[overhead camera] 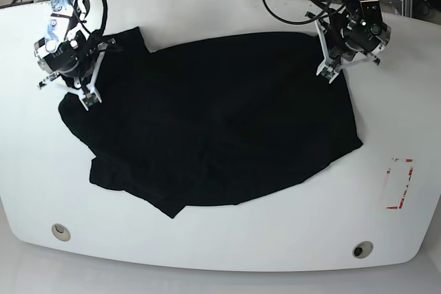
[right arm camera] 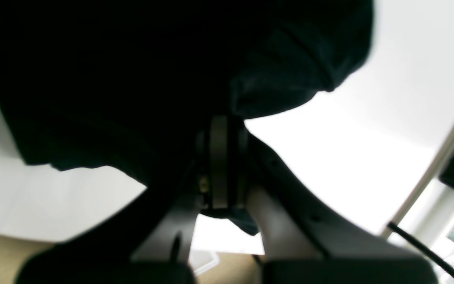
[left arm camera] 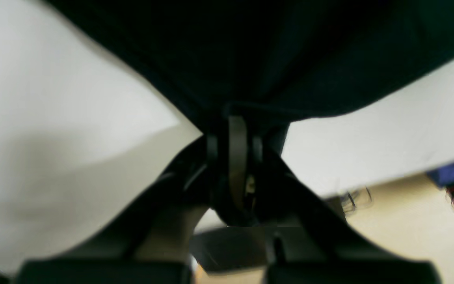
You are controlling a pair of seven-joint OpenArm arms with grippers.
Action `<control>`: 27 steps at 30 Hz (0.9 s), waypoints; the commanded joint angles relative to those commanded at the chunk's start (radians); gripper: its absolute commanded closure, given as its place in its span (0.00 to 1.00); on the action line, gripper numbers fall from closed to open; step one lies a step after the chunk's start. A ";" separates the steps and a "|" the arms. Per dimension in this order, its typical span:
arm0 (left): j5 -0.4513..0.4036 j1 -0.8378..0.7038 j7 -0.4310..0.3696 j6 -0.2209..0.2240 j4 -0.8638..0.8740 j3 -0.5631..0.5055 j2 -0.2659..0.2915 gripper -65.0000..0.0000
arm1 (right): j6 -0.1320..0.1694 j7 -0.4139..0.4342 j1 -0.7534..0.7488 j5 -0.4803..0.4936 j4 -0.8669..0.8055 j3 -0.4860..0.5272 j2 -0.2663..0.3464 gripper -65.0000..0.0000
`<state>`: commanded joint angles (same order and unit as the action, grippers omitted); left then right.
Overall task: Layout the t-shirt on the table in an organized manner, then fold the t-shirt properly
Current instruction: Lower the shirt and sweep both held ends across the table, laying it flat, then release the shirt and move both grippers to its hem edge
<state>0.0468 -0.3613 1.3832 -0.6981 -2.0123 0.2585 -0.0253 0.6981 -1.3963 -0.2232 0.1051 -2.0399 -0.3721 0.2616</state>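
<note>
No brand, label or lettering can be read anywhere; the only marking is a red dashed rectangle [overhead camera: 399, 184] near one side edge of the big glossy white table [overhead camera: 227, 239], drawn as an outline with no words in it.

The large plain black soft-fabric t-shirt [overhead camera: 213, 129] lies spread over the middle of that table, its long axis running across the width of the base view, from the arm on the view's left to the arm on its right. It is not flat: the near edge is bunched and doubled over on the view's left.

Only the base view shows the whole garment, the two round grey grommet holes [overhead camera: 60, 231] at the near edge, and both arms at opposite ends of the cloth. The wrist views show what it cannot. In the left wrist view, the left gripper [left arm camera: 237, 130] has its fingers pinched together on a gathered edge of the t-shirt [left arm camera: 274, 59], the fabric fanning out from the pinch. In the right wrist view, the right gripper [right arm camera: 223, 126] is likewise clamped on the t-shirt [right arm camera: 105, 86], with a hemmed fold hanging beside it.
</note>
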 joint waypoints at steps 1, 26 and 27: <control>0.000 -0.012 -0.005 0.000 0.000 0.009 -0.009 0.99 | 0.000 0.000 -0.014 0.000 0.000 0.000 -0.002 1.00; 0.000 -0.064 -0.008 0.000 0.006 0.130 -0.279 0.82 | 0.000 0.013 -0.180 -0.008 0.000 -0.069 -0.213 0.73; 0.000 -0.058 -0.008 0.000 0.006 0.130 -0.284 0.77 | 0.000 0.013 -0.176 -0.008 0.000 -0.069 -0.215 0.67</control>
<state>0.0468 -0.4196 1.3755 -0.6981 -2.0062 0.3890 -0.3092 0.6981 -1.3832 -0.3997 0.0974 -2.0399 -0.4411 0.0468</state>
